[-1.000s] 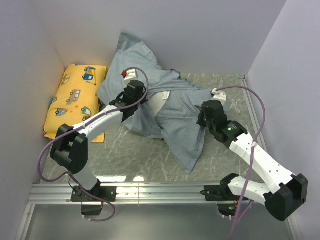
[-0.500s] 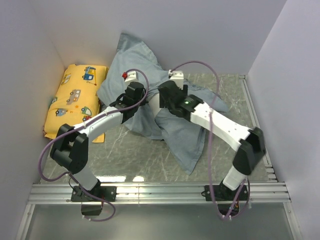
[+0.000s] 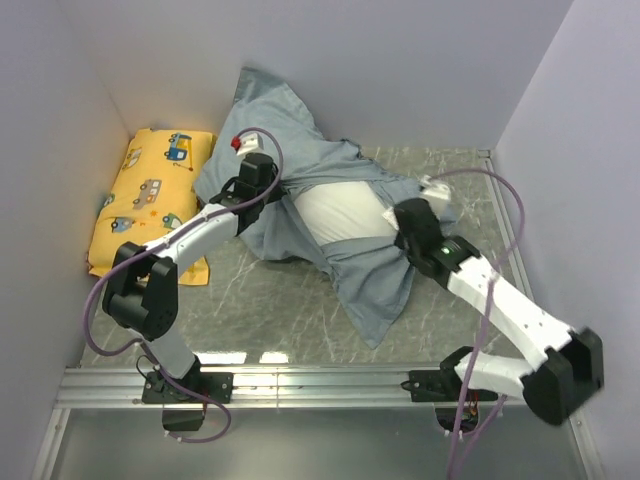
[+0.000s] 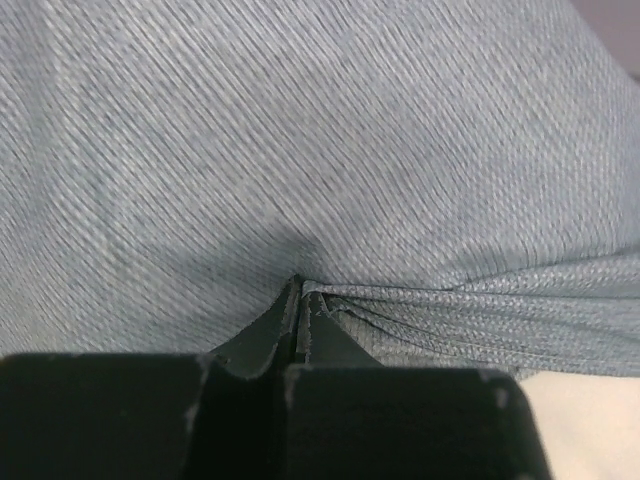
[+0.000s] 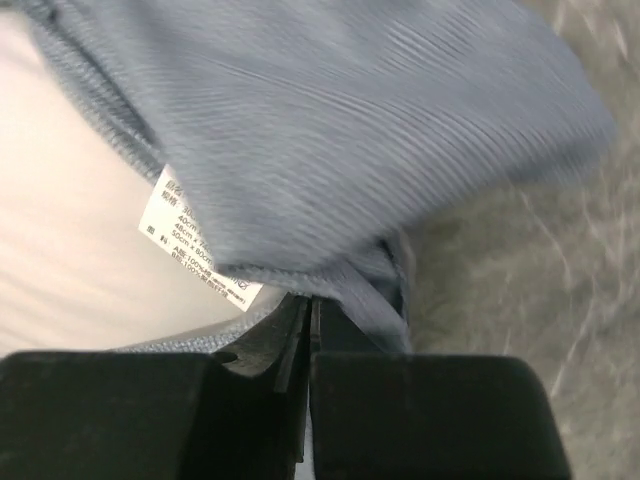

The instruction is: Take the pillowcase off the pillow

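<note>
while the pillowcase lies heaped toward the far middle of the table, its far end propped against the back wall, both arms reach into it from the near edge. the left gripper meets the heap on its left side. in the left wrist view its fingers are pressed together with a bunched fold of the grey cloth caught at their tips. the weave is smooth above them and gathered into tight pleats running off to the right. the right gripper sits at the right side of the heap. in the right wrist view its fingers are likewise closed, pinching the hemmed edge of the pillowcase just beside a small white care label sewn into the seam.

between the two grippers the mouth of the case gapes, and the pillow shows there as a plain white patch with grey cloth around it on the far, left and near sides. a loose flap of the case trails toward the near right, lying on the marbled tabletop.

a smaller yellow pillow printed with cartoon cars rests in the far left corner against the left wall, near the left arm and well apart from the right gripper. a purple cable loops from each wrist.
</note>
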`<state>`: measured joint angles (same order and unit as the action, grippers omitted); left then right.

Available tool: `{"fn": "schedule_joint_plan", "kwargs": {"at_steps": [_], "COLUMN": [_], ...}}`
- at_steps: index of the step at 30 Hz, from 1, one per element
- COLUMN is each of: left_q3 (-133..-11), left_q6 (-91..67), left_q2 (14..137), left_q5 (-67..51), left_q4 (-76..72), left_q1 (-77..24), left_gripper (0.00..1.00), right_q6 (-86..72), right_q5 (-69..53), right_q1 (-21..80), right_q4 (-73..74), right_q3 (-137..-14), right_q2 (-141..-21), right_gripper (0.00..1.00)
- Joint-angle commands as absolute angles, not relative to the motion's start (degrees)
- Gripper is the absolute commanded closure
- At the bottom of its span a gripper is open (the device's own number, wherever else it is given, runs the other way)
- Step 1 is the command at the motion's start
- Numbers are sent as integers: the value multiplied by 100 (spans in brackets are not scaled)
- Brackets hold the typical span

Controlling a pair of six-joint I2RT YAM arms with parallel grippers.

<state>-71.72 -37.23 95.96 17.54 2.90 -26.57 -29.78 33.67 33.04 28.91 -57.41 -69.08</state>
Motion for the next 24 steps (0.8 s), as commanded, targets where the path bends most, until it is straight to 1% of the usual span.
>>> {"fn": "schedule_joint_plan", "kwargs": {"at_steps": [1, 2, 4, 6, 7, 10, 11, 12, 13, 15, 16, 18, 19, 22, 24], "left_q3": [-7479, -7488, -7479, -7479, -7488, -7567, -7576, -7602, -7629, -7699, -7717, -7830, -7875, -8050, -8156], "left_q6": [-3823, -3858, -3894, -3728, -3683, -3464, -3402, -3280, -3226, -3121, -3094, -3041, -3015, -2901, -2796], "left_q2": [9738, 9747, 9747, 9756, 9765, 9774, 9756, 9721, 9695, 9607, 9589, 9554, 9562, 9562, 9519], "left_q5": [1969, 1812, 1618, 1181, 1056, 888, 896, 940, 993, 1124, 1282, 1397, 1467, 1634, 1810], "left_q4": [369, 334, 246, 62, 53, 140, 175, 254, 298, 456, 509, 615, 728, 931, 1010], "left_q1": [-2101, -2022, -1890, -1959, -2003, -2267, -2346, -2486, -2548, -2732, -2777, -2891, -2926, -3111, -3234], "left_gripper": [100, 100, 100, 100, 100, 99, 97, 94, 88, 81, 74, 68, 62, 53, 49], "right_q6": [-3541, -3612, -3735, -3805, -3814, -3806, -3823, -3832, -3841, -3832, -3832, -3797, -3788, -3753, -3744], "right_q5": [2569, 2149, 1865, 1549, 1382, 836, 731, 660, 572, 536, 562, 562, 562, 580, 554], "right_q1": [2682, 2533, 2330, 2320, 2329, 2329, 2329, 2338, 2347, 2338, 2347, 2338, 2338, 2338, 2338], "right_q4": [2173, 2006, 1504, 1180, 1047, 546, 449, 300, 238, 150, 149, 149, 176, 220, 229], "right_q3": [-4626, -4232, -3974, -3894, -3885, -3850, -3824, -3806, -3780, -3700, -3691, -3674, -3674, -3683, -3683], "right_q2": [-6251, -6179, -6265, -6511, -6817, -7328, -7408, -7453, -7497, -7471, -7418, -7357, -7278, -7181, -7137], "right_gripper": [100, 100, 100, 100, 100, 100, 100, 100, 100, 100, 100, 100, 100, 100, 100]}}
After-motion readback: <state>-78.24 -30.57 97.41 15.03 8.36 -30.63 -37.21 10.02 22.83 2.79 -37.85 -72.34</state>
